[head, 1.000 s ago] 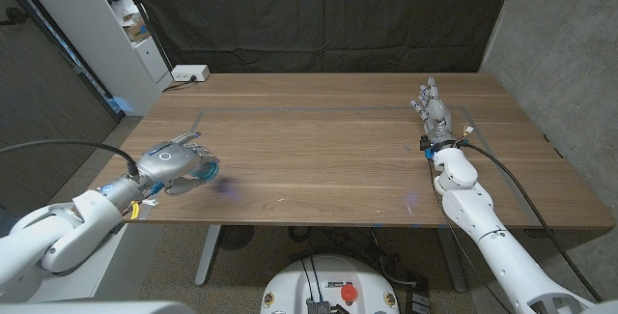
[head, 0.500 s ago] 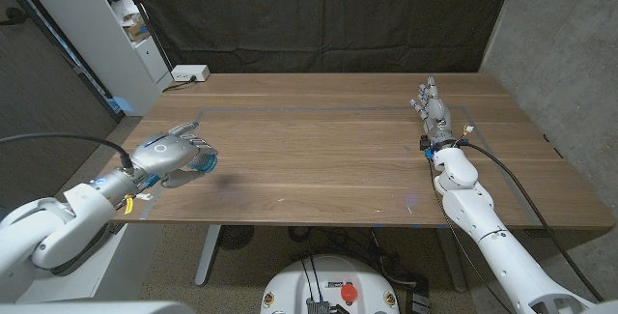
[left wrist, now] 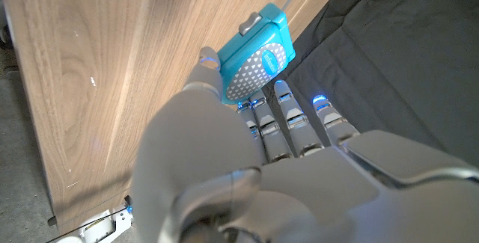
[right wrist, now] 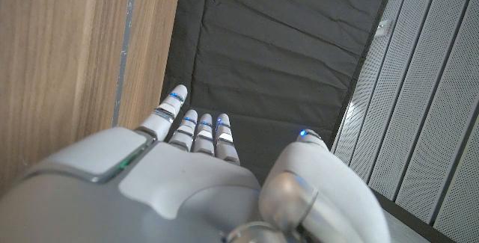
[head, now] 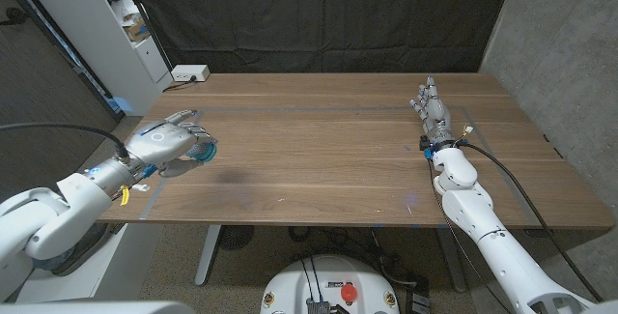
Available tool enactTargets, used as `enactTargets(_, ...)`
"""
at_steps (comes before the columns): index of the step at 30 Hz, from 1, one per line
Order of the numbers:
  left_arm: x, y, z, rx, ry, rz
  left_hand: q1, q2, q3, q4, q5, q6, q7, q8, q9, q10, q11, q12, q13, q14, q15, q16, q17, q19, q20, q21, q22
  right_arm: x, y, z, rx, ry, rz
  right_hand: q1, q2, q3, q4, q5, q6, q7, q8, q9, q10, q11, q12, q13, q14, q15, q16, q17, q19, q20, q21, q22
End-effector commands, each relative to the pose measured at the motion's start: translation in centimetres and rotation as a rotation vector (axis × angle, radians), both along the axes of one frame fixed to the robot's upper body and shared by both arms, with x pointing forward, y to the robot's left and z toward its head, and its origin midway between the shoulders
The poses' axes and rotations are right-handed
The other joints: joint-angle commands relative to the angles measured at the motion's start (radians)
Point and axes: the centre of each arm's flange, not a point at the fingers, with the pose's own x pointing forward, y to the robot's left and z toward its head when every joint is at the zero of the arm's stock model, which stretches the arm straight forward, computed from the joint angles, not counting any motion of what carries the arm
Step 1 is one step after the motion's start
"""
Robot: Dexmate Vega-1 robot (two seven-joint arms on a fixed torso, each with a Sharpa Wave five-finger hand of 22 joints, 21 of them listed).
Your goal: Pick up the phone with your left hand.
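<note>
My left hand is raised over the table's left side and grips a small teal phone, whose end sticks out past the fingers. In the left wrist view the teal phone, with a patterned back and a grey clip, sits between the thumb and the fingers of my left hand, above the wood. My right hand is held edge-down above the table's far right, fingers straight and apart, holding nothing. The right wrist view has my right hand by the table edge.
The wooden table carries a thin taped rectangle outline. A white power strip lies at the back left corner. A white shelf unit stands left of the table. A dark curtain hangs behind.
My left hand has lifted the teal phone off the table and drawn it up and slightly back-left. The right hand has stayed still.
</note>
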Motion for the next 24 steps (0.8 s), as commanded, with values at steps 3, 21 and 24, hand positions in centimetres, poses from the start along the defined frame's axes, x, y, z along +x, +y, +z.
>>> enactTargets(3, -1.2, -0.5, 2.1, 0.004, -0.052, -0.007, 0.008, 0.023, -0.003, 0.005, 0.006, 0.074, -0.029, 0.001, 0.006, 0.037, -0.027, 0.003, 0.005, 0.006, -0.054, -0.001, 0.002, 0.006, 0.003, -0.002, 0.002, 0.3, -0.3, 0.1, 0.002, 0.000, 0.004, -0.002, 0.006, -0.008, 0.002, 0.008, 0.010, -0.001, 0.003, 0.001, 0.013, -0.001, 0.004, 0.002, 0.011, -0.002, 0.006, 0.002, 0.003, 0.001, -0.004, 0.006)
enactTargets(21, -2.2, -1.4, 4.7, 0.003, -0.120, -0.024, 0.005, 0.026, -0.008, 0.007, 0.006, 0.076, -0.029, -0.003, 0.007, 0.040, -0.029, -0.001, 0.010, 0.006, -0.054, -0.004, 0.002, 0.006, 0.005, -0.003, 0.002, 0.1, -1.0, 0.6, -0.019, 0.017, -0.035, -0.002, 0.007, -0.010, 0.002, 0.008, 0.013, 0.000, 0.004, 0.001, 0.015, 0.000, 0.004, 0.002, 0.014, -0.002, 0.007, 0.002, 0.004, 0.001, -0.003, 0.006)
enactTargets(24, -2.4, -1.5, 4.9, 0.002, -0.128, -0.030, 0.006, 0.027, -0.008, 0.007, 0.006, 0.078, -0.028, -0.003, 0.007, 0.039, -0.028, -0.002, 0.011, 0.006, -0.053, -0.004, 0.002, 0.007, 0.006, -0.003, 0.002, 0.1, -1.0, 0.6, -0.020, 0.018, -0.036, -0.003, 0.007, -0.011, 0.002, 0.008, 0.014, 0.000, 0.004, 0.001, 0.016, 0.000, 0.004, 0.002, 0.015, -0.002, 0.007, 0.002, 0.003, 0.002, -0.004, 0.006)
